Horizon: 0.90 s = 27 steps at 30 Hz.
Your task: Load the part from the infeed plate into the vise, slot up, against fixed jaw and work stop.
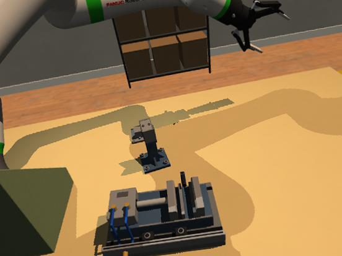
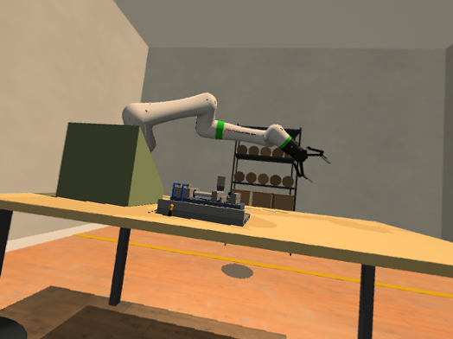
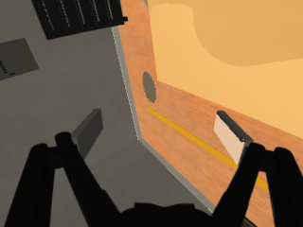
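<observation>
Open air above the vise (image 1: 163, 217)

Behind it a post-mounted plate (image 1: 147, 132) rises; left, a green pedestal (image 1: 23, 209) crowds close.

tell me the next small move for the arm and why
Probably swing the open, empty tool back and down toward the part on the infeed plate. The tool hangs high beyond the table's far edge, pointing away, while the part sits on the raised stand behind the vise, untouched.
</observation>
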Available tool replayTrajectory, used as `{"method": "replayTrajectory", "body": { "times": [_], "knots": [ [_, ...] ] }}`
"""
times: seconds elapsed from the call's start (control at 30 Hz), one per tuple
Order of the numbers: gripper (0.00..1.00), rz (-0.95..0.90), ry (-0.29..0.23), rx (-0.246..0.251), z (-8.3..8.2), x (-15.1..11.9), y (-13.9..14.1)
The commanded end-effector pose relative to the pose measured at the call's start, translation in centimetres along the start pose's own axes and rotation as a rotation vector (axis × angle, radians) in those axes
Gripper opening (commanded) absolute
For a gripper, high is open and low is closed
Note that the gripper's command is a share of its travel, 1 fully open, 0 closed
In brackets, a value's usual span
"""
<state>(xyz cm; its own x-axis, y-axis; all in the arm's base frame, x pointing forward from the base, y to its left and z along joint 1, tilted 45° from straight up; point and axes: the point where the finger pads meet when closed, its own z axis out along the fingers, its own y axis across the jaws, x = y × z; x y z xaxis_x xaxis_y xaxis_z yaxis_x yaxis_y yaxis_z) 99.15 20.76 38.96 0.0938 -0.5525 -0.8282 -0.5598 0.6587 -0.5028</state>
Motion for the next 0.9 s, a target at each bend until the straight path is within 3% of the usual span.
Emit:
{"method": "replayTrajectory", "body": {
  "times": [0.0, 0.6, 0.67, 0.73, 0.77, 0.83, 0.87],
  "knots": [
    [1.0, 0.0, 0.0, 0.001, 0.0, 0.0, 0.0],
    [1.0, -0.002, 0.004, -0.007, -0.3, 0.1, 0.1],
    [1.0, -0.014, 0.026, -0.051, -1.9, 0.9, 1.2],
    [1.0, -0.037, 0.07, -0.148, -5.8, 2.5, 3.8],
    [1.0, -0.046, 0.086, -0.188, -6.9, 2.9, 4.6],
    [1.0, -0.051, 0.097, -0.215, -8.4, 3.5, 5.6],
    [1.0, -0.061, 0.114, -0.265, -9.3, 3.8, 6.3]
  ]
}}
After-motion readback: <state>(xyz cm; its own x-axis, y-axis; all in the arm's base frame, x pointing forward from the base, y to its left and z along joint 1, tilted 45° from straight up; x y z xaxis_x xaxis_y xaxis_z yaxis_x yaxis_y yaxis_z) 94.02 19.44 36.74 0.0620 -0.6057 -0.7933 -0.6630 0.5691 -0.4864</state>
